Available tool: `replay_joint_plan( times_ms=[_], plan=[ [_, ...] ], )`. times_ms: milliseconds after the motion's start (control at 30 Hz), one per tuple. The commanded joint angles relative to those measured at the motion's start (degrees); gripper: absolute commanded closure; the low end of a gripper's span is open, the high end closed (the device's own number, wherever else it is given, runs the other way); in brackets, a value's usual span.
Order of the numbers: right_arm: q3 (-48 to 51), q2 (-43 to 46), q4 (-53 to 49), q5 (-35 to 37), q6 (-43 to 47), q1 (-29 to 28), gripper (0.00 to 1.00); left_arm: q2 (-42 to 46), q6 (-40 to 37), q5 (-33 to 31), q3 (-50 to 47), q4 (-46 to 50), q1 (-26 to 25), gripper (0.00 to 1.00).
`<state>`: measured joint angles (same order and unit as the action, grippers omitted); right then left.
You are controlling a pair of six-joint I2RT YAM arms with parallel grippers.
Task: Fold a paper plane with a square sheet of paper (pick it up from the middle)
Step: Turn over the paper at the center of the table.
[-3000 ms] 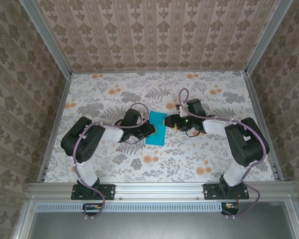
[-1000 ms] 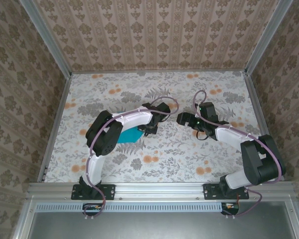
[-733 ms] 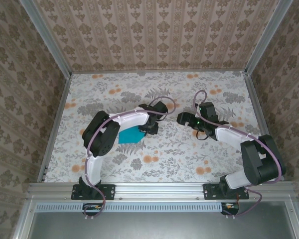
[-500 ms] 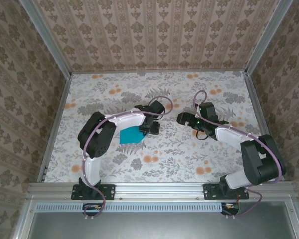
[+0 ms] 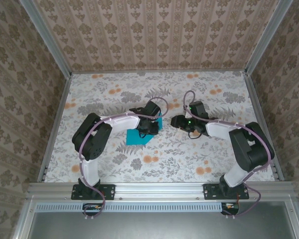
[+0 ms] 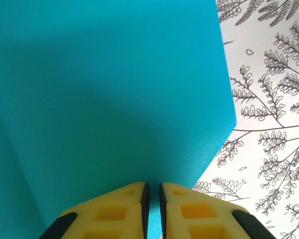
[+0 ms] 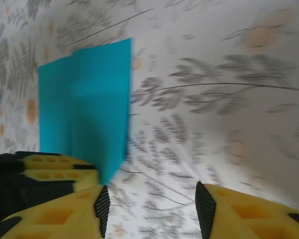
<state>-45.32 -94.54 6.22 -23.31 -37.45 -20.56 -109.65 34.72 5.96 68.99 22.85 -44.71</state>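
The square sheet of paper (image 5: 138, 137), teal-blue, lies partly on the floral table with its right edge raised next to my left gripper (image 5: 152, 124). In the left wrist view the paper (image 6: 109, 94) spreads across most of the picture, with a crease down its left side. My left gripper (image 6: 152, 188) is shut on its near edge, a thin strip of teal between the pads. In the right wrist view the paper (image 7: 84, 104) stands ahead on the left, above the left gripper's yellow fingers (image 7: 55, 175). My right gripper (image 7: 149, 199) is open over bare table, just right of the paper; from above, the right gripper (image 5: 175, 122) faces the sheet.
The floral tabletop (image 5: 154, 89) is walled by patterned panels at the back and both sides, with metal posts (image 5: 261, 35) at the corners and a metal rail (image 5: 154, 189) along the near edge. The two arms meet at mid-table.
My left gripper turned in place on the sheet, which moved slightly right with one edge raised. The right gripper moved left toward the paper and its jaws narrowed.
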Motion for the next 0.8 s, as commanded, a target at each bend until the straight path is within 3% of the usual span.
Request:
replay_joint_plan(
  times_ms=[0, 167, 467, 567, 767],
  plan=[
    [-4.43, -3.28, 0.47, -3.5, -3.11, -3.3, 0.57, 0.81, 0.34, 2.03, -2.74, -0.29, 0.5, 0.87],
    [-8.74, -9.78, 0.54, -4.41, -6.93, -6.02, 0.76, 1.53, 0.41, 2.46, -3.92, -1.4, 1.0, 0.93],
    [-12.17, -15.65, -2.82, -5.46, -7.18, -6.69, 0.83, 4.22, 3.05, 4.04, -5.37, -2.55, 1.86, 0.94],
    [-12.92, -16.43, -6.3, -3.29, -6.14, -6.69, 0.83, 8.08, 5.37, 3.47, -7.28, -2.87, 2.5, 0.86],
    [-13.58, -17.8, -8.64, -2.56, -5.18, -6.69, 0.83, 17.06, 12.02, -2.73, -14.5, 0.99, 5.85, 0.52]
  ],
)
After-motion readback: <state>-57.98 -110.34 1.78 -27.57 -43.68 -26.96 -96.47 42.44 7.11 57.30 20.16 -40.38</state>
